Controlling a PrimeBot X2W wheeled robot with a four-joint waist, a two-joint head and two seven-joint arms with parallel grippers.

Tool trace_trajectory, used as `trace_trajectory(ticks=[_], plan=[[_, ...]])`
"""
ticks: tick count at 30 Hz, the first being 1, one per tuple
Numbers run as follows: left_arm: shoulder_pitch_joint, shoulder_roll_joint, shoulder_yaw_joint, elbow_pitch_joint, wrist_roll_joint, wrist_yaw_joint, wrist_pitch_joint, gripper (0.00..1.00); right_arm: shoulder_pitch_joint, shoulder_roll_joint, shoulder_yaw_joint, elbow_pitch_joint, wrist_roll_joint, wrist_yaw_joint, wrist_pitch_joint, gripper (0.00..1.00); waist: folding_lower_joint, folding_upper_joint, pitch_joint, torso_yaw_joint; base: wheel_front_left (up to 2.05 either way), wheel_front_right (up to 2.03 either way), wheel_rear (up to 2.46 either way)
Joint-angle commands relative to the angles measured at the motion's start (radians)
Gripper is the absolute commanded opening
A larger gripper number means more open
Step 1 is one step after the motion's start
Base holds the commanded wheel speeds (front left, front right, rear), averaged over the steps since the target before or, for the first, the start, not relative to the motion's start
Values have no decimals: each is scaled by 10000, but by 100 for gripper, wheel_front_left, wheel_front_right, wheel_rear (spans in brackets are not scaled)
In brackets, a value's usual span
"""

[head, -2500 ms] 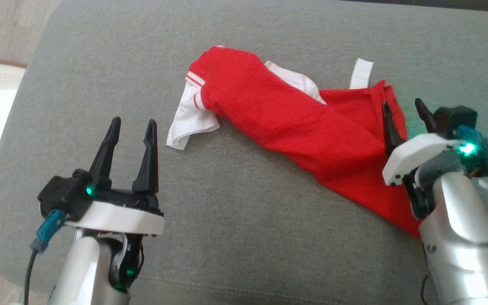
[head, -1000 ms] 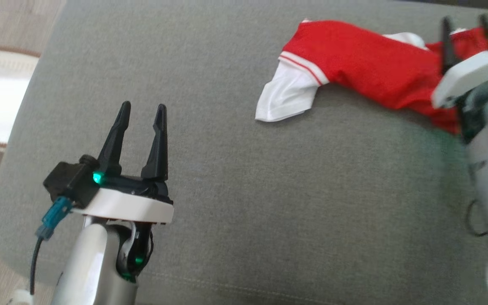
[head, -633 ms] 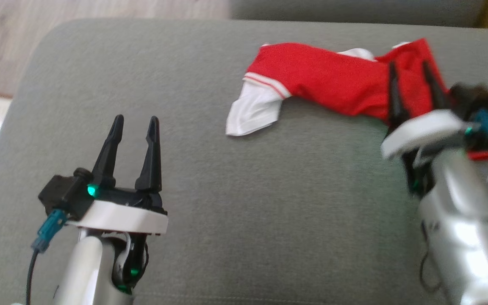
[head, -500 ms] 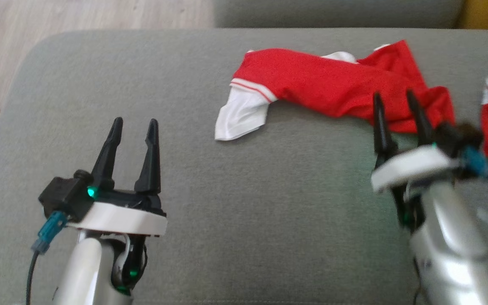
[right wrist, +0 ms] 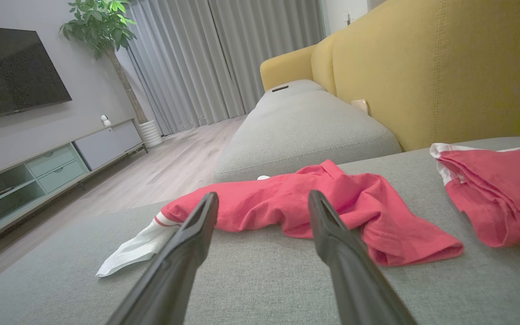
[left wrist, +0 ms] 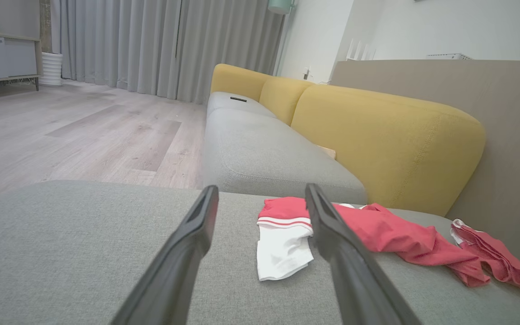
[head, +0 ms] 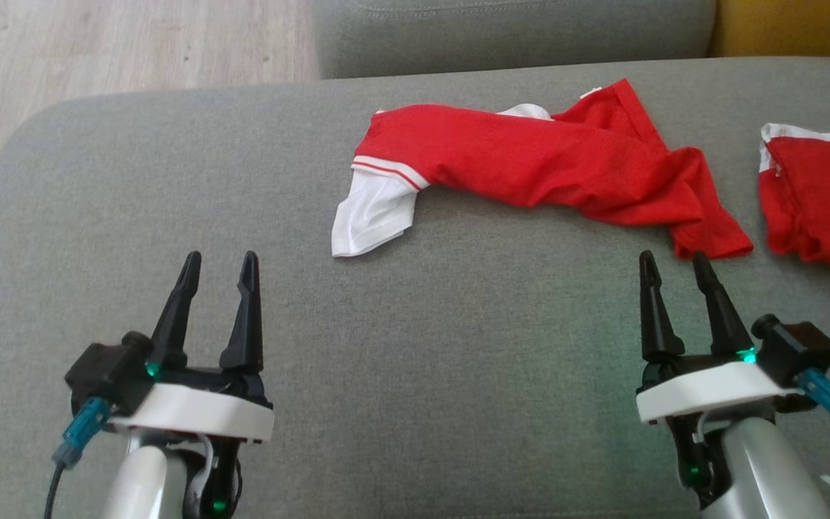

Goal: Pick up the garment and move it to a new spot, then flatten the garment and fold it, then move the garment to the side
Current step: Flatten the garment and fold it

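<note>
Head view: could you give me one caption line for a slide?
Open left claw and open right claw point toward the crumpled red-and-white garment lying on a grey cushion.
</note>
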Motion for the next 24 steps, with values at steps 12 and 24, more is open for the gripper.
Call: trace_trajectory(ticks=[12, 24], plan=[[-1114, 78, -210, -522, -116, -37, -53, 100, -2567, -25, -494, -31, -1492, -9, 892, 100, 1, -1, 1380, 789, 0, 0, 0], [-2191, 78, -1052, -444, -601, 14, -53, 100, -7663, -2223, -418, 3632, -1516, -9, 4460, 100, 1, -1, 3218, 2474, 0, 0, 0]])
